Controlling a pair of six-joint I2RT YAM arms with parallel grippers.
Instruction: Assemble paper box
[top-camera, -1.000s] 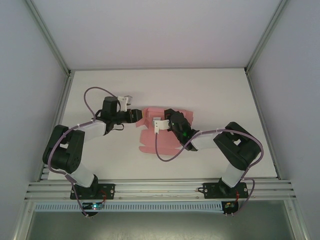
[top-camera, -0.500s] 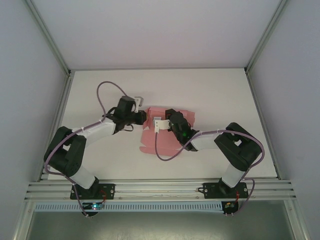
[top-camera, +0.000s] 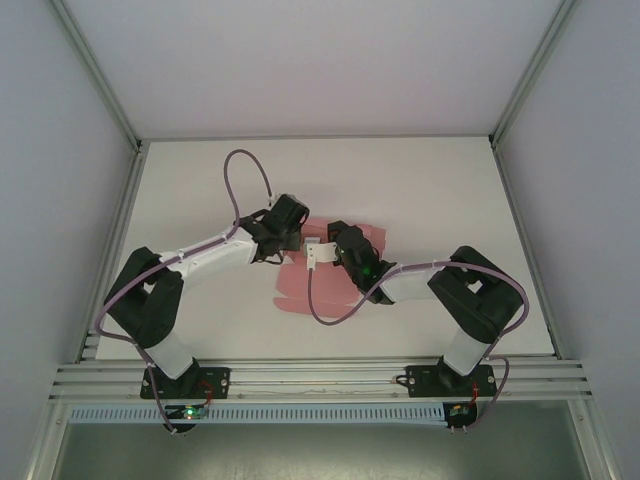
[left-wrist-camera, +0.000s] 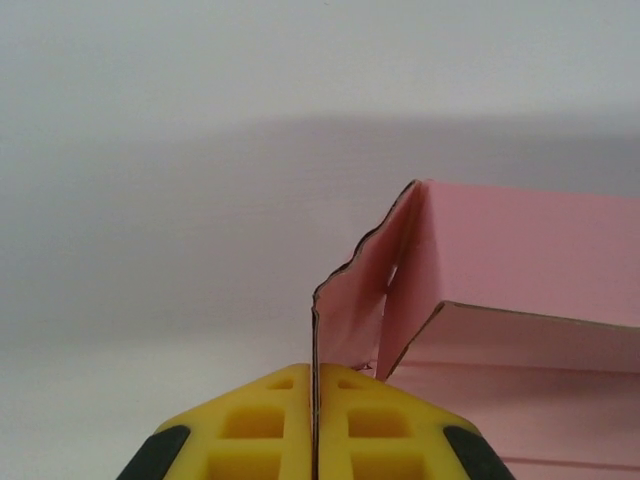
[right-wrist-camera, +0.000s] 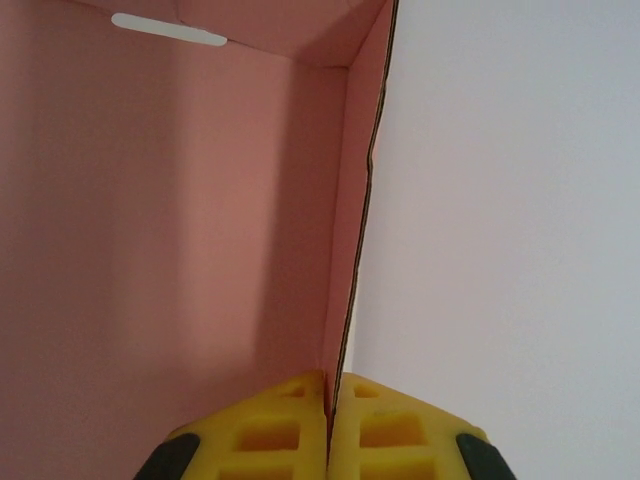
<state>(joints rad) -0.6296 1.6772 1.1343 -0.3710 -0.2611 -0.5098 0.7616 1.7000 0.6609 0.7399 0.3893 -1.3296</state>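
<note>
- The paper box (top-camera: 300, 292) sits mid-desk between the two arms. It is part-folded, with its floor flat and some walls raised. You cannot call its long axis from above, because the wrists cover its far half.
- The left jaws are pinched shut on a thin upright flap. From the left wrist, the card edge rises straight out from between the yellow pads (left-wrist-camera: 250, 430). The rest of the box (left-wrist-camera: 520, 260) lies beyond and to the right.
- The right jaws are closed on the top edge of a side wall, pads (right-wrist-camera: 400, 430) on either face. The box interior (right-wrist-camera: 170, 220) lies to their left and bare desk (right-wrist-camera: 500, 200) to their right. A slot (right-wrist-camera: 168, 29) shows in the far wall.
- The left arm (top-camera: 210, 255) and right arm (top-camera: 400, 285) reach in about equally. Their wrists are close together over the box.
- Judgement: your next fold turns on swinging the left flap rightward toward that corner while the right side braces its wall.
- Watch the purple cable (top-camera: 318, 312) drooping across the near panel. The desk (top-camera: 450, 190) is otherwise bare.
</note>
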